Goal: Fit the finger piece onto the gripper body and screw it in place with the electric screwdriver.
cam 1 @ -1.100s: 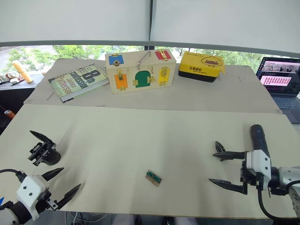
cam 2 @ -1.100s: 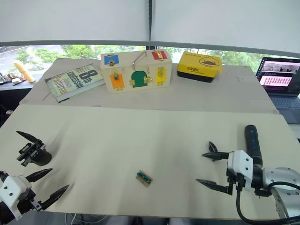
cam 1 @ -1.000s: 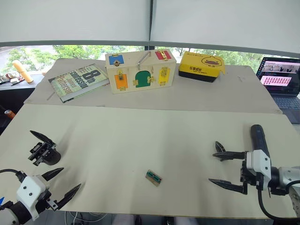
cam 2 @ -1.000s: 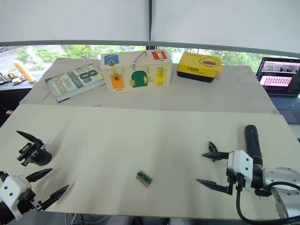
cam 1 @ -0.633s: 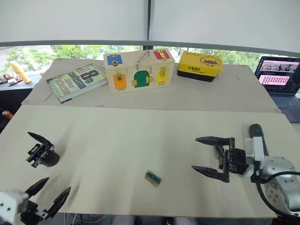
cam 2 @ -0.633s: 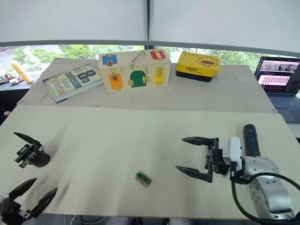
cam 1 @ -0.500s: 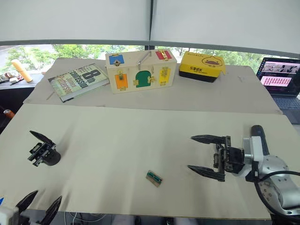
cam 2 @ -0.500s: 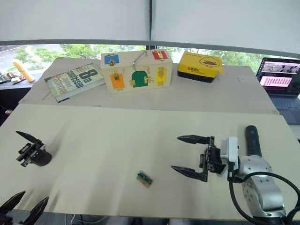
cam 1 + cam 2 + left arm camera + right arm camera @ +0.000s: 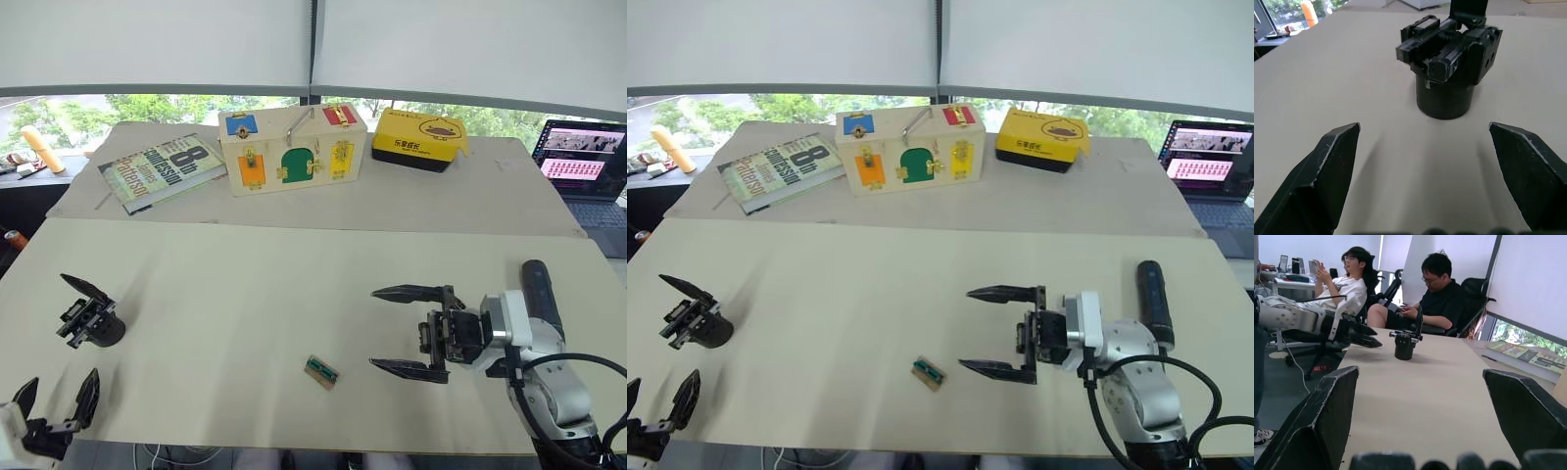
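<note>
Currently both grippers wide open, empty: right gripper mid-table, left gripper near gripper body; electric screwdriver lying untouched.

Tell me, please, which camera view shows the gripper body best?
The left wrist view: the gripper body sits close, centred between that gripper's open fingers, gears and housing plain. The eye views show it small near the table's left edge; the right wrist view shows it far off.

Left gripper is cut off by the near picture edge. Electric screwdriver is partly hidden behind the right arm. Small green piece is too small to identify. Laptop is cut by the right edge.
</note>
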{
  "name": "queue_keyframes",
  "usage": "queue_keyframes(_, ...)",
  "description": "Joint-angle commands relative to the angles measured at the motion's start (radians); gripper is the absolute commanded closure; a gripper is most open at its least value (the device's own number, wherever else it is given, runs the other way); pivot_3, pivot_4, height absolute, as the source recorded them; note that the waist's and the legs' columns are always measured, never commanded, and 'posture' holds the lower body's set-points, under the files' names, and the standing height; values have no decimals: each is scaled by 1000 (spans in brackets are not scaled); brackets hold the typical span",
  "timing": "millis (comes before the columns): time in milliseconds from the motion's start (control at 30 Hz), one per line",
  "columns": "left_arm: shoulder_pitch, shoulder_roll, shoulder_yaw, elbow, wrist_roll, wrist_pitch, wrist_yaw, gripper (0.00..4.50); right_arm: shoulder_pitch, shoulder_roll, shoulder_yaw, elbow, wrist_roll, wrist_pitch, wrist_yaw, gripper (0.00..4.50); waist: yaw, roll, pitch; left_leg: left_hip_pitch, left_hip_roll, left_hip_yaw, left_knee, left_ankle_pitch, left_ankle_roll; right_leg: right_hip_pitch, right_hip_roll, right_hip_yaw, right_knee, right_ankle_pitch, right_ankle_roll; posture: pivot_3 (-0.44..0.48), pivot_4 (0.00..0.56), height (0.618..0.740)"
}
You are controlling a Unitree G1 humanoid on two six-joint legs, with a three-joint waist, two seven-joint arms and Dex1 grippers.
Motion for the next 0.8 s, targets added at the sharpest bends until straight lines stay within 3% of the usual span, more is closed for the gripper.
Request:
queue_keyframes(33,-43,21,-23,39,30,17,36,32,-13,3,6,-16,-5,-20,-9,0,0,0,0,0,0,0,0,0,0,0,1,0,1,0,0,0,150,740)
queue_keyframes(433,-246,114,-105,192,113,1,41,32,-5,-16,5,-53,-14,-19,-51,0,0,0,0,1,0,0,0,1,-3,0,1,-1,2,0,0,0,150,740)
queue_keyframes(700,-281,135,-131,266,138,8,23,32,18,-25,-7,-64,-15,-32,-56,0,0,5,-2,2,0,0,0,3,-6,0,1,-1,2,0,0,0,150,740)
queue_keyframes(800,-282,140,-130,297,147,-6,25,718,22,-29,-14,-66,-15,-28,-72,0,0,10,-5,2,0,0,0,3,-6,0,0,-1,3,0,0,0,150,740)
